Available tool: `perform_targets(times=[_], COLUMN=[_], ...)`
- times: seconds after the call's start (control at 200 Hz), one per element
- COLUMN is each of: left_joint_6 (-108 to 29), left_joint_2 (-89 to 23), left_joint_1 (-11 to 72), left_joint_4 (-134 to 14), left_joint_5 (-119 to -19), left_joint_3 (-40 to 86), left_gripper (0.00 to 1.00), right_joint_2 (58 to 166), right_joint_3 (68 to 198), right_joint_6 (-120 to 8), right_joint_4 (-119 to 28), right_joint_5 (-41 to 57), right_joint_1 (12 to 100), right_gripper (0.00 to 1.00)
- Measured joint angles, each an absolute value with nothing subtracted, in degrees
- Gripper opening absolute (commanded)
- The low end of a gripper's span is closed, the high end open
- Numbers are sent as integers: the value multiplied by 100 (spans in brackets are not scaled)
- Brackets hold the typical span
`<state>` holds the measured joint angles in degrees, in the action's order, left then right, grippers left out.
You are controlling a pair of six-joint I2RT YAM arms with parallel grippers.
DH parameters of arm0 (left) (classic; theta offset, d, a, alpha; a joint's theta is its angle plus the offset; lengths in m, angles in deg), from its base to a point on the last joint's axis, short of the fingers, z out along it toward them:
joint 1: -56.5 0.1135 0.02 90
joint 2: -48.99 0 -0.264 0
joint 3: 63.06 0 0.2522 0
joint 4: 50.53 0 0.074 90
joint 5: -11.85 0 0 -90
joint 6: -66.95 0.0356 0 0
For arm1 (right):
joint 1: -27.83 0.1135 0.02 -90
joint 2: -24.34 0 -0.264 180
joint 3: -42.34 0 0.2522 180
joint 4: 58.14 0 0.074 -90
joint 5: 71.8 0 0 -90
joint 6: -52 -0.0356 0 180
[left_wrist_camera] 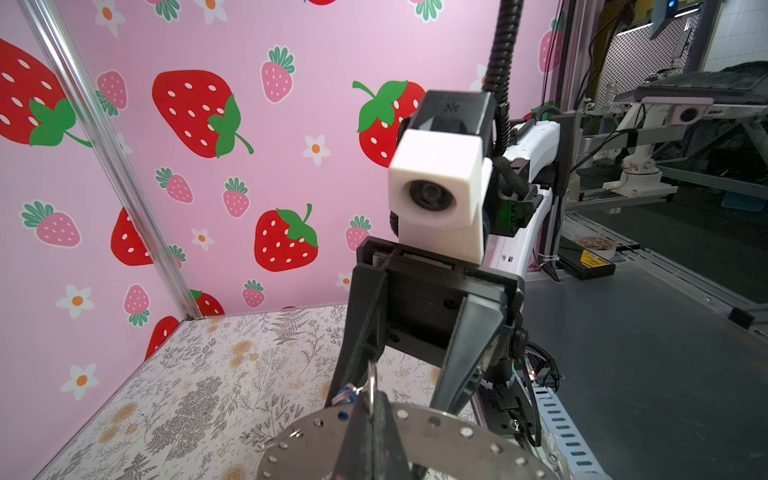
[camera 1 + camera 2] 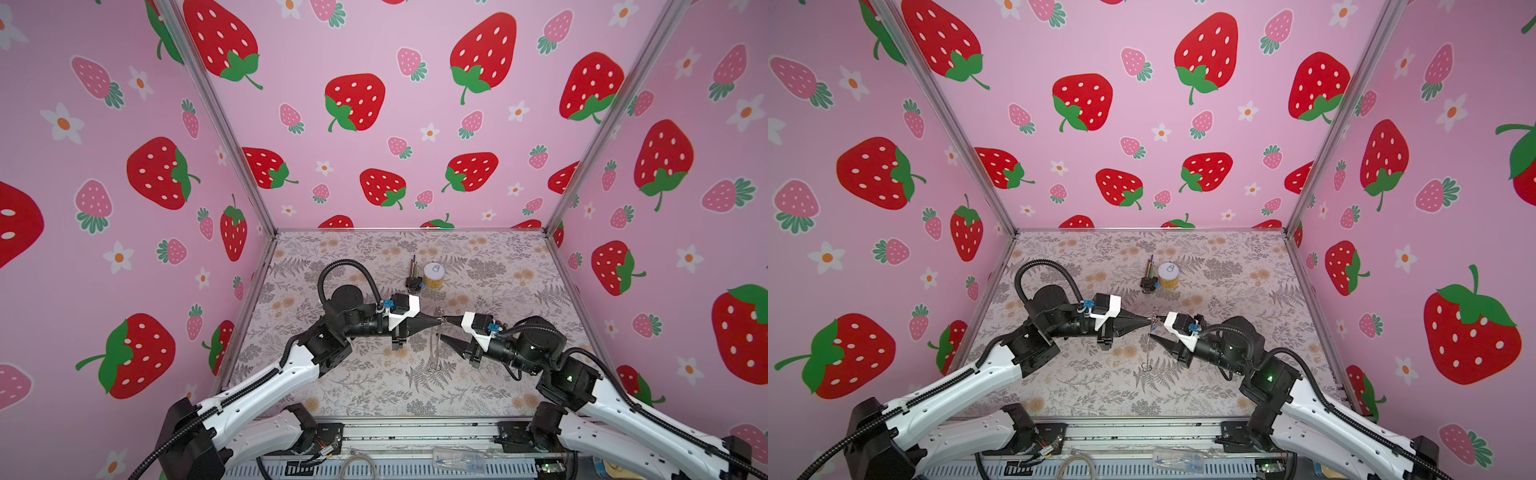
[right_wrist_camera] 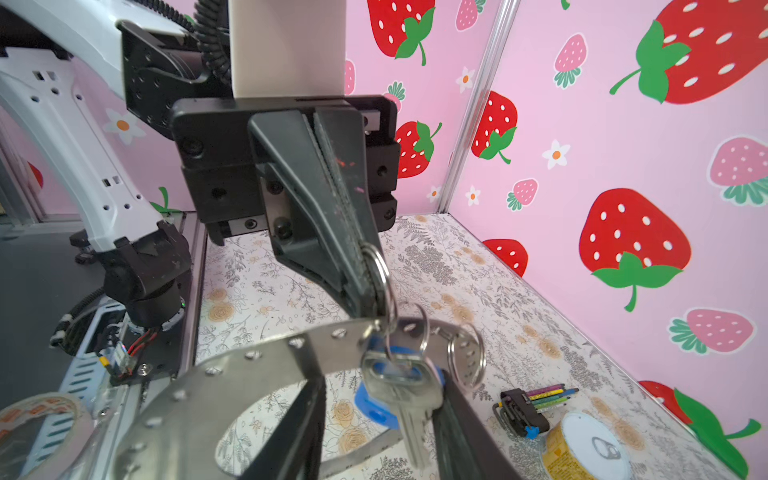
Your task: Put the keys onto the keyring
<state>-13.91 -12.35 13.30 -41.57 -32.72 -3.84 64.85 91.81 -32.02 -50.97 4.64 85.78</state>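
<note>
The whole thing turns on one gap. The keys (image 3: 399, 380) hang just under the keyring (image 3: 249, 361) band, blade pointing down toward the counter (image 2: 374, 386), right between the spread fingers of the right end effector (image 2: 445, 328). That one is open and, as far as we can tell, isn't pinching anything. The left end effector (image 3: 368, 297) is clamped shut on the keyring's rim, holding it up mid-air between the arms, so the right arm is clearly nearer the keys.

The top views are no help (the hoop is just a thin edge-on line, and the keys can't be made out). The right wrist view shows the keys plainly, plus small split rings (image 3: 465, 357). The keys appear to be already threaded.
</note>
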Motion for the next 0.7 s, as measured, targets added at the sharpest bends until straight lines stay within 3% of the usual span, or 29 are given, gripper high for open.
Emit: perform_targets(times=[0.4,0.7], left_joint_6=[-1229,-1152], left_joint_2=[-1143,-1104], left_joint_1=[1326,1322], left_joint_4=[-4273,-4424], left_joint_5=[-3270,-3311], left_joint_3=[-384,-384], left_gripper=[0,0], right_joint_2=[6166,6186], right_joint_3=[9181,9196], right_joint_6=[-3108,-3038], right_joint_4=[-4896,-4610], right_joint_5=[582,613], right_joint_1=[8578,8578], right_gripper=[4,0])
